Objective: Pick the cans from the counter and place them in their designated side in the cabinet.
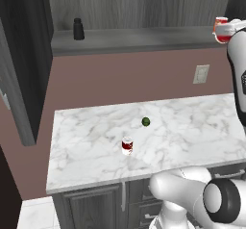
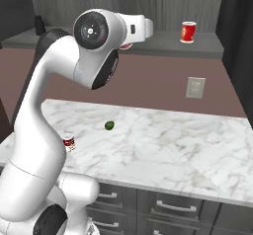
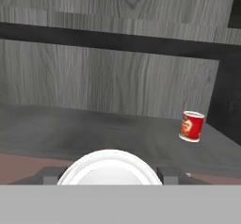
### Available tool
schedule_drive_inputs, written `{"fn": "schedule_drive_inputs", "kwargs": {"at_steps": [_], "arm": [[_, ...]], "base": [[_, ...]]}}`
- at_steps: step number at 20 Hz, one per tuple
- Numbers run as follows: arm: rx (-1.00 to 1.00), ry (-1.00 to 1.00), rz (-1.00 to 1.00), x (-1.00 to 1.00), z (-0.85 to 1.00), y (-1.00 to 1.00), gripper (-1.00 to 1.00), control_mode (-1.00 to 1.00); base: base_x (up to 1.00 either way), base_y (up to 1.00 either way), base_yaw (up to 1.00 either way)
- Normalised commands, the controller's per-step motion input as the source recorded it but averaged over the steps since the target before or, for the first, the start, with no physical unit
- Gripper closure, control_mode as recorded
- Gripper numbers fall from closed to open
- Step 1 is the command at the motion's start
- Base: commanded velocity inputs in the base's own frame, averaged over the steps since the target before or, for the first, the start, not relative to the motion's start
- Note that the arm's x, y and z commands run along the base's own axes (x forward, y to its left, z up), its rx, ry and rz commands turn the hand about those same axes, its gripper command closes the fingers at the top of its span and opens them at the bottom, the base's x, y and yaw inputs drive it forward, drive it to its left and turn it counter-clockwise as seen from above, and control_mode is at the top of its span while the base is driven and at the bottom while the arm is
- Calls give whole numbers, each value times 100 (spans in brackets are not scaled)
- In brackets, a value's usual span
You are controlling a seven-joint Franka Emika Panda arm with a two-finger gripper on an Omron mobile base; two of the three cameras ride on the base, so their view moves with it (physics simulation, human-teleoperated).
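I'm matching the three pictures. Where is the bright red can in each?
Left base view: bright red can at the top right edge, on the cabinet shelf.
Right base view: upper right, on that shelf.
Hand view: right of middle, on the shelf.
Shared landmark: the shelf.

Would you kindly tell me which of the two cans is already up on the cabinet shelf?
The bright red can, standing near the right end of the shelf. The dark red can with white bands sits on the marble counter.
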Motion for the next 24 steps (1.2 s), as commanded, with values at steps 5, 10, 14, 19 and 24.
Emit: {"fn": "schedule_drive_inputs", "kwargs": {"at_steps": [5, 10, 14, 19, 24], "arm": [[0, 0, -2, 13, 1, -14, 100, -100], [0, 0, -2, 12, 0, -14, 100, -100], [0, 0, -3, 13, 0, -13, 100, -100], [0, 0, -3, 17, 0, -11, 100, -100], [0, 0, -3, 20, 0, -8, 100, -100]], "base": [[0, 0, 0], [0, 0, 0], [0, 0, 0], [0, 0, 0], [0, 0, 0]]}}
